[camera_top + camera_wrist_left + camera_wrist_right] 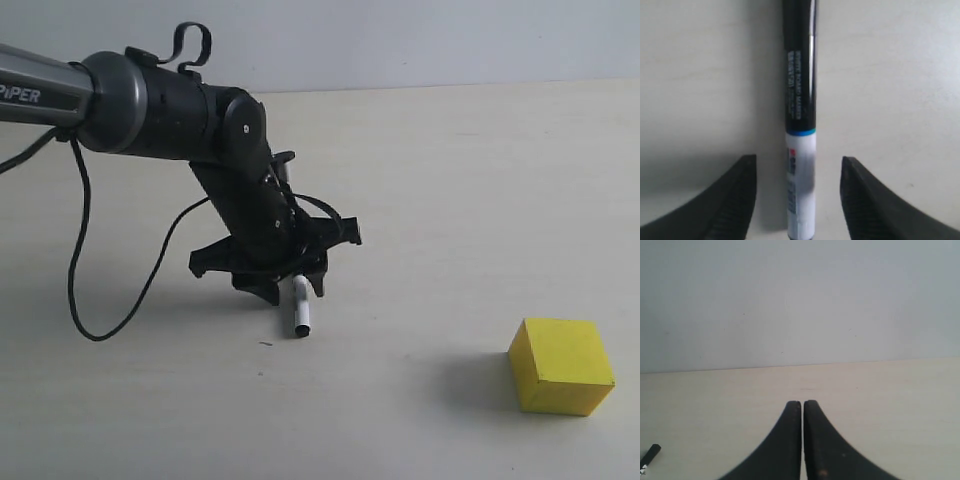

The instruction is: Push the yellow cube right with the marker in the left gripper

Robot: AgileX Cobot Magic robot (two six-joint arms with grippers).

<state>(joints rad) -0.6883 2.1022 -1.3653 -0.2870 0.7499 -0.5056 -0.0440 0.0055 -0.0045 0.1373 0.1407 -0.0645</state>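
The marker lies flat on the table, its white end poking out toward the front from under my left gripper. In the left wrist view the marker runs between the two black fingers, with a clear gap on each side; the left gripper is open and touches nothing. The yellow cube rests on the table far to the right of the marker, at the front. My right gripper is shut and empty above bare table; the exterior view does not show it.
The left arm and its looping cable fill the left of the exterior view. A pale wall rises behind the table's far edge. A small dark slim tip shows at the right wrist view's edge.
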